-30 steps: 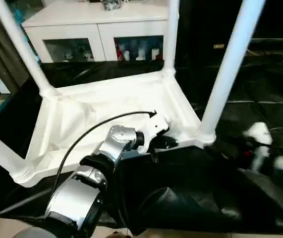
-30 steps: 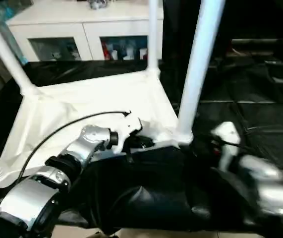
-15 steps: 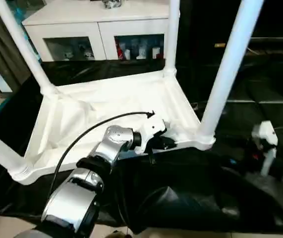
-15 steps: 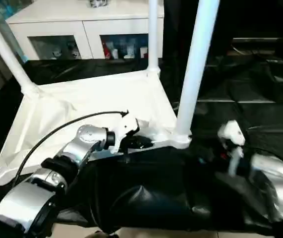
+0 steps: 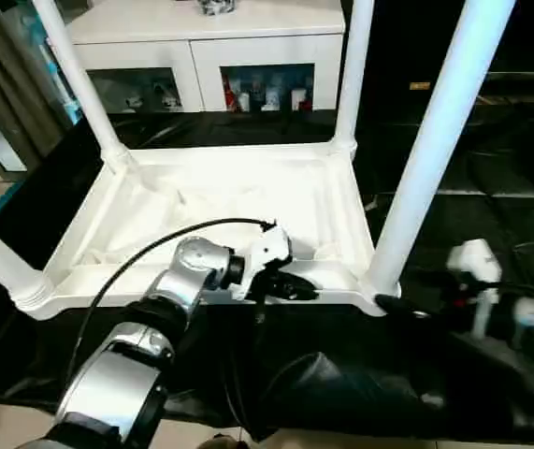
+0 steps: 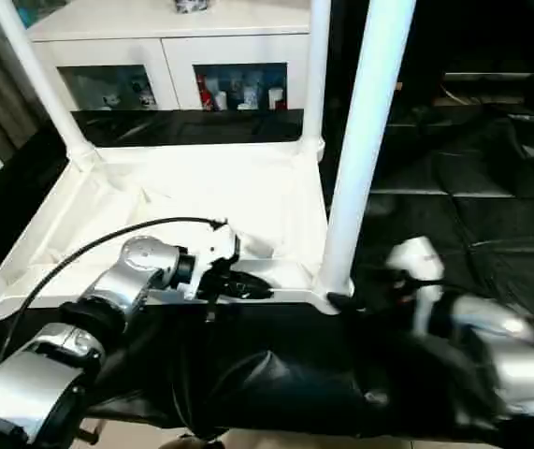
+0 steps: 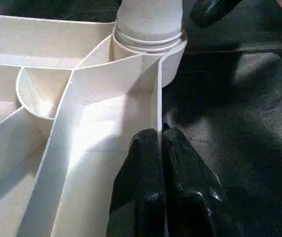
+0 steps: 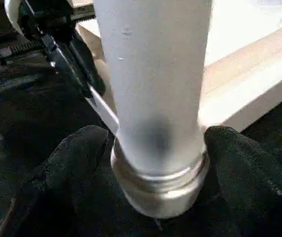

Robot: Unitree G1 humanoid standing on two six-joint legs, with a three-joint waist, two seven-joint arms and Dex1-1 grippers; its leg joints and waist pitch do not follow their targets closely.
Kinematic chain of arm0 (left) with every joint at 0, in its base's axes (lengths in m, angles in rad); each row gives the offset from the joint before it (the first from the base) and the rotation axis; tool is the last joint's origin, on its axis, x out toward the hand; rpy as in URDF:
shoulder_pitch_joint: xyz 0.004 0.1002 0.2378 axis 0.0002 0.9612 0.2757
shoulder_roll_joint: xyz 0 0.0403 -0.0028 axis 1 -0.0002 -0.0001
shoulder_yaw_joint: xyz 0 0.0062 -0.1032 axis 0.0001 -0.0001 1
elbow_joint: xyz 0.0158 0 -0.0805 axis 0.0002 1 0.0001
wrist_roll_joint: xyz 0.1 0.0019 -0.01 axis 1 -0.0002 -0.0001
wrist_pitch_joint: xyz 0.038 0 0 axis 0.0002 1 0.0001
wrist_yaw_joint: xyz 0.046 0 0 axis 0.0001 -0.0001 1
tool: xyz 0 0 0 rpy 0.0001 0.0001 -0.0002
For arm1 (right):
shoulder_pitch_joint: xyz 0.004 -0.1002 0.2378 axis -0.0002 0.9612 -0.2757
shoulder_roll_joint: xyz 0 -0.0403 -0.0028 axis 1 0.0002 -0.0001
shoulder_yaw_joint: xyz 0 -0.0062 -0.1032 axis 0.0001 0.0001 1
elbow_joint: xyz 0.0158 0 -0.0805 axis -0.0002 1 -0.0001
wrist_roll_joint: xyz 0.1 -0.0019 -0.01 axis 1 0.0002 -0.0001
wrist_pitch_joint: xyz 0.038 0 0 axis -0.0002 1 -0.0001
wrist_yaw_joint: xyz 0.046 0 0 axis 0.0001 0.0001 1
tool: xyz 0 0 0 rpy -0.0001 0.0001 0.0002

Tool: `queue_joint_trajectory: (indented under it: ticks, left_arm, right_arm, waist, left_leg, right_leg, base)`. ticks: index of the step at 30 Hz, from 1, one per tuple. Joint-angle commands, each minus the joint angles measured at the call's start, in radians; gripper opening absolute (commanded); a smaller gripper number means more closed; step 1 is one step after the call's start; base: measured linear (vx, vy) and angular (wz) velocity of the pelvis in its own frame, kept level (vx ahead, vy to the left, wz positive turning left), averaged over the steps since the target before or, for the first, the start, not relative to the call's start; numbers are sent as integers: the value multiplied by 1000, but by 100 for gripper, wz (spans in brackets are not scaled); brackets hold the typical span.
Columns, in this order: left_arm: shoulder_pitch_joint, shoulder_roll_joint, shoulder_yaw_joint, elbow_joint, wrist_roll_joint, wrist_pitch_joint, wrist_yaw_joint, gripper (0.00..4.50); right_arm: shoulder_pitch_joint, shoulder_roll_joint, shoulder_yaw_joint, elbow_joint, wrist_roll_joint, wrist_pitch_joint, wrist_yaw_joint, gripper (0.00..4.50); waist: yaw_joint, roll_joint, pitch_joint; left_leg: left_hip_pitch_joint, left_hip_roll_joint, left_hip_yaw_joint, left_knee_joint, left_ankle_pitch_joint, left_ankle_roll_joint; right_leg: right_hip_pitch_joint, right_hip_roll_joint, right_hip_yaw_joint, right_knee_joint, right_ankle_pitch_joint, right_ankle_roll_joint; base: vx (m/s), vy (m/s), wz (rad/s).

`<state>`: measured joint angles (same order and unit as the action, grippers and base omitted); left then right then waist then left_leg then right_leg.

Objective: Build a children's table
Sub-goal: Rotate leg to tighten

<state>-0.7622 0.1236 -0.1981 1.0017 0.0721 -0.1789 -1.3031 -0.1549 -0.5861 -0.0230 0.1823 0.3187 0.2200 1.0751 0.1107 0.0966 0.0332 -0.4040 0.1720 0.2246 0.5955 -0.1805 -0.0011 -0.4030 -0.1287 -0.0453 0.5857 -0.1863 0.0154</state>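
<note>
White plastic throughout, the table (image 5: 220,192) lay upside down on the black cover (image 5: 360,383), ribbed underside up, with legs standing in its corner sockets. The near right leg (image 5: 425,159) rose from its socket (image 7: 150,37) at the corner closest to both arms. The left gripper (image 5: 290,285) was clamped on the table's near rim (image 7: 153,103): in the left wrist view its fingers (image 7: 145,168) met across the thin upright wall just beside that socket, one inside the wall and one outside. The right gripper (image 8: 155,148) stood wide, its fingers (image 8: 76,158) to either side of the leg's base where the leg entered the socket; whether the pads actually touched the leg could not be told, so a grasp was not confirmed. The right arm (image 5: 528,318) lay low over the cover to the right of that corner. A white cabinet (image 5: 210,42) stood beyond.

Step in hand, by judgement: seating or tightening the near right leg while the left gripper steadied the top. Assembly appeared nearly finished, all corners in view bearing legs. The next move probably called for the right fingers to close squarely on the leg near its base, then press or turn it home, the left grip holding the rim firm so that the top did not slide on the cover.
</note>
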Motion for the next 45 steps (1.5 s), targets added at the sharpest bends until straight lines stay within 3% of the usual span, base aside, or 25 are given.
queue_joint_trajectory:
  ticks: [1,4,8,14,18,20,23,26,27,28,29,31,32,33,35,38,40,45]
  left_arm:
    - [2,3,-10,-23,-20,-5,-39,0]
    - [1,7,-10,-24,-22,-3,-42,0]
    - [1,11,-9,-28,-23,1,-44,0]
    - [3,18,-6,-29,-20,7,-27,0]
    - [-8,13,1,-6,0,12,59,0]
    - [-30,-4,17,27,18,29,187,0]
    - [-63,-39,35,67,33,54,355,0]
    - [-88,-73,43,91,39,72,461,0]
    - [-97,-87,48,98,37,79,495,0]
    - [-110,-111,51,109,37,83,544,0]
    - [-115,-122,50,112,38,84,558,0]
    - [-128,-162,41,121,40,73,575,0]
    - [-130,-170,40,121,38,72,568,0]
    - [-131,-174,38,122,38,68,561,0]
    - [-133,-176,32,122,36,55,529,0]
    - [-130,-158,21,123,32,30,479,0]
    - [-127,-143,16,121,30,24,448,0]
    - [-97,-68,8,94,12,-2,226,0]
  right_arm:
    - [-39,28,25,31,-26,-41,-15,333]
    - [-56,36,27,42,-22,-50,-10,294]
    - [-71,34,35,59,-21,-57,10,275]
    - [-72,34,59,77,-35,-64,39,231]
    - [-52,58,72,74,-42,-49,4,214]
    - [-51,127,62,116,-72,-39,-131,207]
    - [-66,253,33,195,-115,-30,-366,205]
    - [-83,340,11,240,-132,-13,-525,203]
    - [-93,367,6,258,-144,-11,-580,203]
    - [-115,409,1,293,-162,-13,-656,201]
    - [-126,426,1,309,-170,-14,-685,201]
    - [-172,484,19,358,-189,-38,-717,201]
    - [-181,494,28,361,-193,-57,-703,235]
    - [-186,497,35,359,-195,-65,-692,235]
    - [-199,499,51,348,-193,-89,-645,272]
    - [-201,477,61,326,-178,-98,-571,278]
    - [-196,453,68,308,-169,-94,-521,318]
    - [-157,287,111,235,-138,-106,-238,318]
  waist:
    - [-3,-40,-61]
    - [-1,-41,-64]
    - [2,-41,-65]
    - [-1,-43,-61]
    - [-3,-43,-59]
    - [-7,-40,-54]
    - [-31,-40,-48]
    - [-51,-38,-41]
    - [-54,-37,-42]
    - [-62,-26,-41]
    - [-71,-27,-37]
    - [-92,-23,-28]
    - [-96,-21,-27]
    - [-101,-22,-29]
    - [-103,-16,-36]
    - [-99,-21,-39]
    - [-100,-23,-41]
    - [-81,-29,-48]
  left_leg:
    - [26,58,-33,-65,-160,124]
    - [27,57,-32,-61,-136,136]
    - [26,58,-32,-59,-126,150]
    - [26,58,-32,-62,-162,131]
    - [28,58,-32,-64,-184,115]
    - [29,58,-33,-70,-217,95]
    - [37,53,-40,-86,-333,7]
    - [46,50,-49,-98,-450,-45]
    - [50,50,-50,-98,-467,-49]
    - [52,50,-54,-102,-493,-59]
    - [52,50,-57,-107,-528,-72]
    - [69,45,-63,-108,-642,-86]
    - [73,45,-66,-110,-665,-87]
    - [71,44,-68,-111,-673,-85]
    - [65,49,-73,-119,-662,-81]
    - [62,49,-66,-119,-620,-67]
    - [54,50,-63,-119,-576,-51]
    - [41,53,-49,-106,-410,22]
  right_leg:
    - [37,-32,14,-58,-142,-235]
    - [38,-32,14,-51,-108,-245]
    - [39,-32,14,-48,-88,-251]
    - [38,-32,15,-53,-143,-244]
    - [36,-31,17,-56,-158,-240]
    - [33,-30,17,-63,-209,-230]
    - [24,-31,17,-80,-361,-195]
    - [20,-29,13,-94,-469,-147]
    - [18,-31,13,-97,-480,-144]
    - [18,-30,11,-101,-481,-139]
    - [16,-27,8,-104,-490,-132]
    - [8,-23,-5,-123,-573,-101]
    - [10,-23,-10,-126,-584,-92]
    - [15,-23,-13,-127,-581,-85]
    - [27,-27,-11,-124,-493,-102]
    - [27,-30,-3,-118,-394,-147]
    - [34,-33,1,-112,-351,-168]
    - [51,-39,5,-100,-274,-206]
  base:
    - [0,0,0]
    - [0,0,0]
    - [0,0,0]
    - [0,0,0]
    - [0,0,0]
    - [0,0,0]
    - [0,0,0]
    - [0,0,0]
    - [0,0,0]
    - [0,0,0]
    - [0,0,0]
    - [0,0,0]
    - [0,0,0]
    - [0,0,0]
    - [0,0,0]
    - [0,0,0]
    - [0,0,0]
    - [0,0,0]
